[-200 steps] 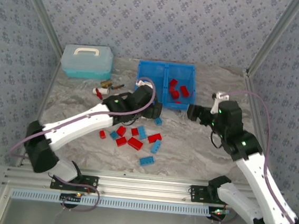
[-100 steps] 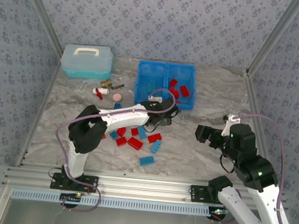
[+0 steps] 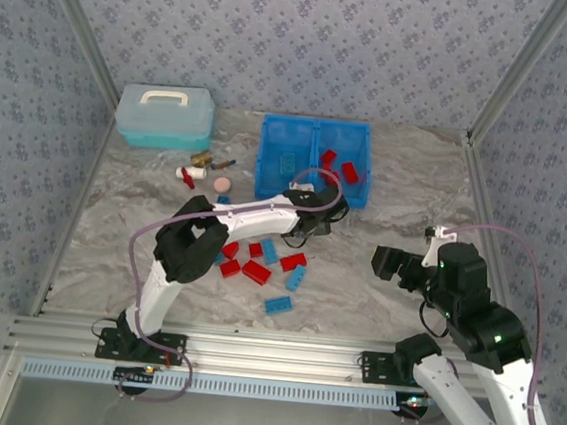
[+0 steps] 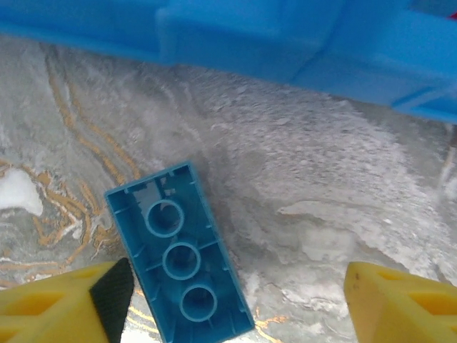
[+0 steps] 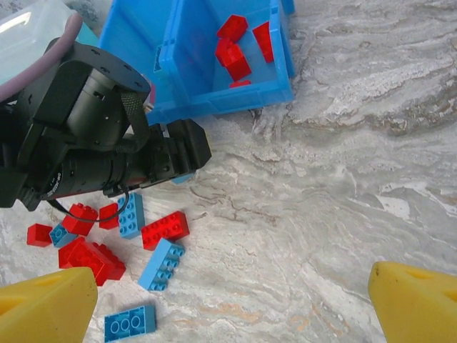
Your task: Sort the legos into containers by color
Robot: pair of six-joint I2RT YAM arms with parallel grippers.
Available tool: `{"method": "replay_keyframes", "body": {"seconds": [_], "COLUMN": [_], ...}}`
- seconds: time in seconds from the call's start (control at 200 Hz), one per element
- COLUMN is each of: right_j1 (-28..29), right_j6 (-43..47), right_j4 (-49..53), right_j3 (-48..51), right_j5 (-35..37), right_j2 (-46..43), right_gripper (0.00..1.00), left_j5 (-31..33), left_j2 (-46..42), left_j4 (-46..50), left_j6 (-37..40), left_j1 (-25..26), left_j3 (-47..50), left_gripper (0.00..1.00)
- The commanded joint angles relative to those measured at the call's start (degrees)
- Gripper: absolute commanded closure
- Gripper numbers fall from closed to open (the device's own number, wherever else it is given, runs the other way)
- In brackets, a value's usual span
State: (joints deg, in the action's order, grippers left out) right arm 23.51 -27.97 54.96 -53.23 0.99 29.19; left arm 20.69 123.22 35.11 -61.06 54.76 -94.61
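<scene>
Between the spread fingers of the left gripper (image 4: 232, 296), a blue lego (image 4: 178, 261) lies upside down.
Just ahead of it stands the bin (image 4: 285, 43); the right gripper (image 5: 232, 300) gapes empty, red legos (image 5: 235, 50) in the bin beyond it.

Barring the near wall of the blue bin (image 3: 263, 170) with the left arm (image 3: 253, 213); crowding the middle of the worktop (image 3: 406, 194) with loose legos (image 3: 256, 271); leaving bare marble passable rightward, around the right gripper (image 3: 379, 262).
</scene>
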Motion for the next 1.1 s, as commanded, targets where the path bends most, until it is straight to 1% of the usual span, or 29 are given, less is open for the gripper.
{"method": "replay_keyframes", "body": {"seconds": [0.0, 0.135, 0.23, 0.29, 0.44, 0.48, 0.565, 0.625, 0.78, 0.894, 0.999, 1.094], "right_j1": [-0.2, -0.2, -0.2, -0.2, -0.2, -0.1, -0.1, -0.2, 0.0, 0.0, 0.1, 0.2], "right_j6": [-1.8, -3.1, -3.8, -4.3, -5.2, -5.5, -5.7, -5.9, -6.3, -6.8, -7.1, -7.3], "right_j4": [2.9, 3.2, 2.9, 2.4, 1.5, 1.5, 1.9, 2.3, 3.1, 2.3, 1.2, 0.7], "right_j3": [-1.6, -1.3, -1.5, -1.7, -2.5, -2.7, -2.8, -2.7, -2.3, -1.7, -0.9, -0.5], "right_j5": [-0.6, -1.2, -1.4, -1.5, -1.5, -1.5, -1.4, -1.4, -1.6, -2.3, -2.7, -2.8], "right_j2": [-1.0, -1.3, -1.4, -1.3, -1.1, -1.0, -1.0, -1.0, -1.1, -1.2, -1.1, -1.1], "right_gripper": [0.00, 0.00, 0.00, 0.00, 0.00, 0.00, 0.00, 0.00, 0.00, 0.00, 0.00, 0.00], "left_j5": [2.0, 1.4, 1.4, 1.3, 1.3, 1.0, 0.6, 0.6, 2.2, 6.5, 10.3, 10.2], "left_j2": [0.7, 1.5, 1.1, 0.5, -0.7, -0.8, -1.5, -2.9, -9.9, -14.9, -15.7, -13.9], "left_j4": [2.3, 2.4, 2.4, 2.0, 2.2, 2.3, 2.5, 2.6, 3.4, 7.7, 11.4, 12.6], "left_j6": [-1.6, -0.5, -0.6, -0.5, 0.8, 1.2, 2.3, 3.2, 6.8, 11.6, 17.6, 21.4], "left_j1": [-0.1, -0.2, -0.2, -0.3, -0.6, -0.8, -0.9, -0.9, -0.9, -1.1, -2.7, -6.1], "left_j3": [0.1, 0.5, 1.7, 2.5, 3.3, 3.2, 3.2, 3.2, 2.9, -0.4, -5.8, -10.3], "left_gripper": [0.29, 0.45, 0.54, 0.57, 0.59, 0.61, 0.70, 0.74, 0.77, 0.77, 0.75, 0.75]}}
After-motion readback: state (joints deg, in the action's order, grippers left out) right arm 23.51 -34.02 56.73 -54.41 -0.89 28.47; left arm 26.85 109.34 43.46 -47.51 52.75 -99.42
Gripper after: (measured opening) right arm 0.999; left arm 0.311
